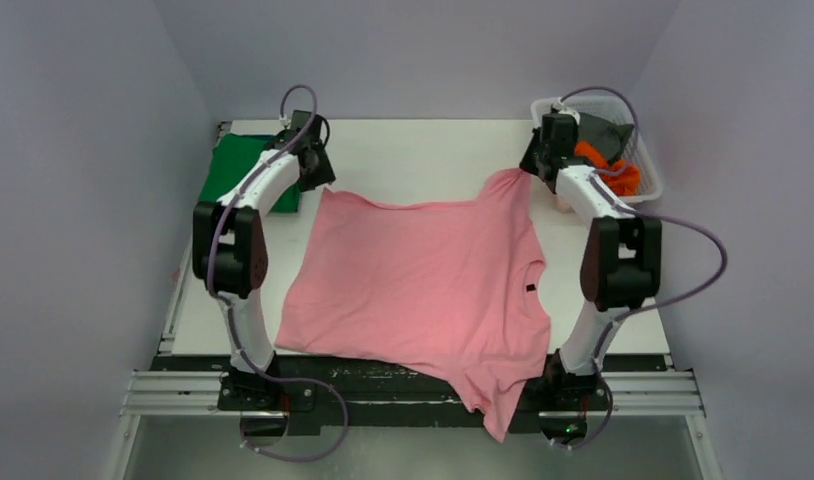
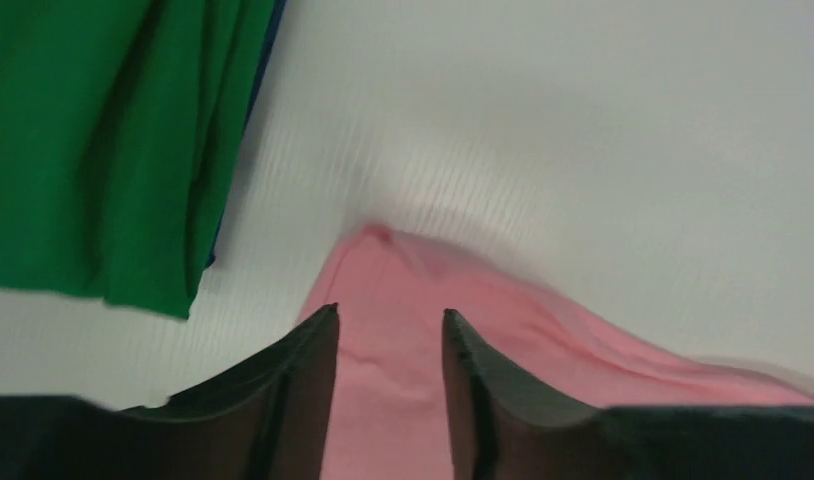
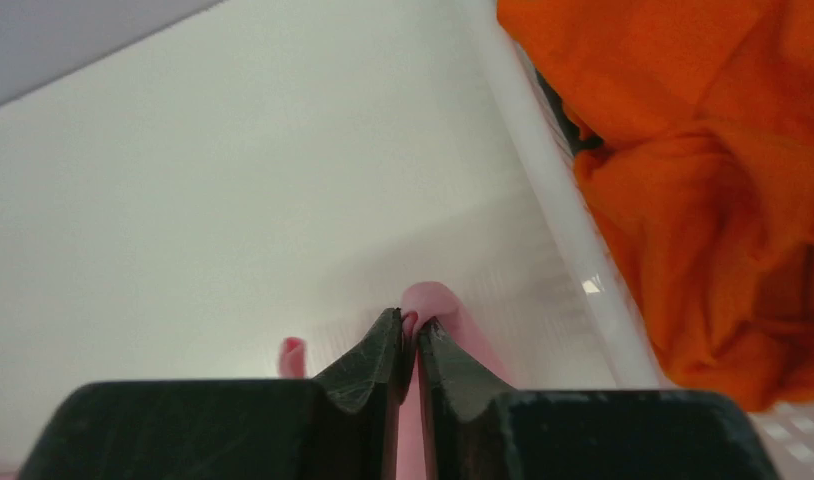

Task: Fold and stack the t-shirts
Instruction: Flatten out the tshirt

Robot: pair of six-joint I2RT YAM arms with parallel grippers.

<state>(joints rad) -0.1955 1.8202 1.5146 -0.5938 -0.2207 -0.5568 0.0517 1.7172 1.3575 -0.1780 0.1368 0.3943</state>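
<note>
Right wrist: right gripper pinches pink t-shirt edge beside basket; left gripper gapes over corner.

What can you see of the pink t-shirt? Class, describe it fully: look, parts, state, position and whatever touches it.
The pink t-shirt is soft, plain light-pink cloth, spread mostly flat and lightly wrinkled on the white table. Its neckline, with a small dark label, faces the right arm; one sleeve hangs over the table's near edge. The right gripper is shut on a far corner of it. The left gripper is open over the other far corner.
</note>
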